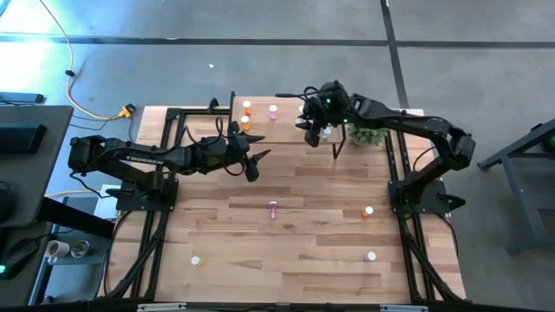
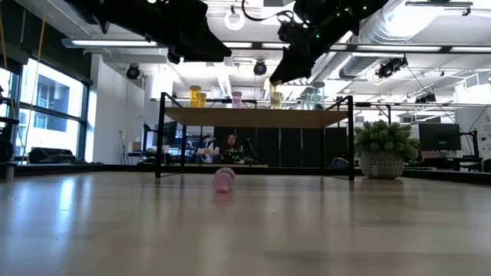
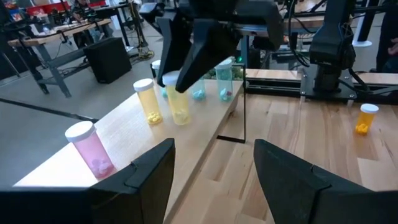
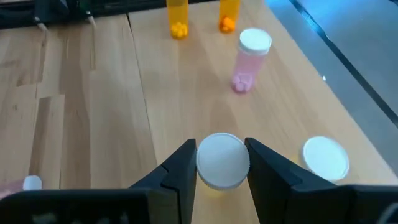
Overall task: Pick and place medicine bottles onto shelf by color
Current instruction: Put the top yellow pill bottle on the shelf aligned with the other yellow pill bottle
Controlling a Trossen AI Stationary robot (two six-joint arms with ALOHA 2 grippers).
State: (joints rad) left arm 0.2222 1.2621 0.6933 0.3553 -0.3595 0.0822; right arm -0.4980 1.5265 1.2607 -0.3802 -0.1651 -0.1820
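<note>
Beyond the table you can see an open workshop with benches, but your landmark is the shelf (image 1: 286,121), standing at the table's far edge beside a small potted plant (image 1: 368,134). Your right gripper (image 4: 222,163) is over the shelf's plant-side half, its fingers narrowed onto the white cap of a yellow bottle (image 3: 180,107). It grips by the cap because that keeps the bottle upright as it goes down, and it sits just beside another yellow bottle (image 3: 148,99), so the colours group together. A pink bottle (image 4: 247,57) stands alone farther along the board, and two orange bottles (image 4: 177,15) stand at the end farthest from the plant.

Your left gripper (image 3: 214,171) hangs in front of the shelf with its fingers wide and empty, clear of the right arm's work.

Loose bottles still lie on the table well in front of the shelf, among them a pink one on its side (image 2: 223,179). I judge the sorting roughly half done.
</note>
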